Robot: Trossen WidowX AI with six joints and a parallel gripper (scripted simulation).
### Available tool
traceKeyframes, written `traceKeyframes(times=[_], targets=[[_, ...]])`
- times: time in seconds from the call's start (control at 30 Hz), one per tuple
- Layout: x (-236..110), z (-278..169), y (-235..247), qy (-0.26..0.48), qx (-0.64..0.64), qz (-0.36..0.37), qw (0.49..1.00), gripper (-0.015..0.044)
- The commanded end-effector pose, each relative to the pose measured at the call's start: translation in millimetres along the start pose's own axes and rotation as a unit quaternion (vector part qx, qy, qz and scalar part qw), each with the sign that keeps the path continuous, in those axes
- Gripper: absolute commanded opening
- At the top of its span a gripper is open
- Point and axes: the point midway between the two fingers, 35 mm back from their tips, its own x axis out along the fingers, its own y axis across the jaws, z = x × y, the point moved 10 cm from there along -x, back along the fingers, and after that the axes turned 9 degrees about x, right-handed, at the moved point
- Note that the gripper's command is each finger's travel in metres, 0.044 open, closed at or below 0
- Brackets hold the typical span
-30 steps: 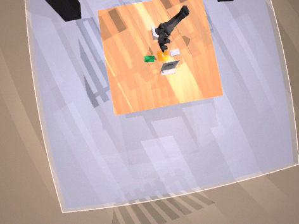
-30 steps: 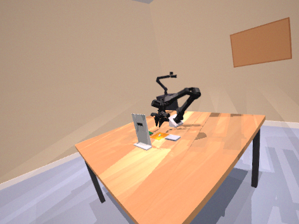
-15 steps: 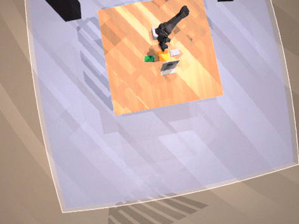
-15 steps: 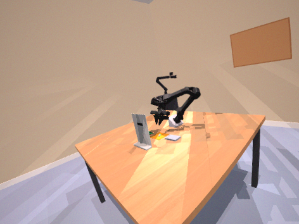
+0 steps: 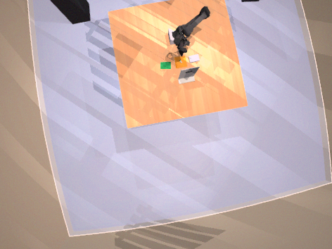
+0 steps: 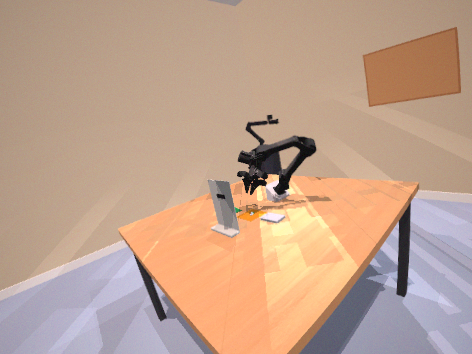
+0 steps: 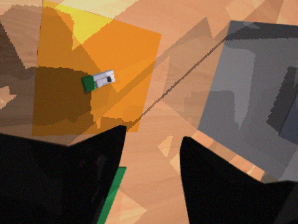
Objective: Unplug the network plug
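The small white plug point(image 7: 100, 80) with a green end lies flat on the table inside the orange marked square point(image 7: 127, 50) point(image 5: 181, 63) point(image 6: 251, 216). My gripper point(image 7: 153, 138) point(image 5: 181, 53) point(image 6: 252, 189) hangs above the near edge of the square. Its fingers stand apart with nothing between them, and it is clear of the plug. The upright grey panel point(image 7: 240, 100) point(image 5: 188, 74) point(image 6: 223, 205) stands just beside the square, and its dark socket slot point(image 6: 220, 195) shows no plug in it.
A green patch point(image 5: 165, 65) point(image 7: 112, 195) lies on the table on one side of the square and a white pad point(image 5: 194, 58) point(image 6: 273, 217) on the other. The arm's white base point(image 6: 278, 192) stands behind them. The wooden table point(image 6: 280, 280) spreads wide around.
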Motion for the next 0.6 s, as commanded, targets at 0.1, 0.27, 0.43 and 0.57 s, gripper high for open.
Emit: traceKeyframes(times=[0.1, 0.27, 0.43, 0.57], targets=[[-4, 1, -2, -0.001, 0.000, 0.000, 1.000, 0.0156], [-13, 1, -10, 0.001, 0.000, 0.000, 1.000, 0.0156], [-23, 2, -19, 0.001, 0.000, 0.000, 1.000, 0.0156], [-31, 3, -25, 0.002, 0.000, 0.000, 1.000, 0.0156]])
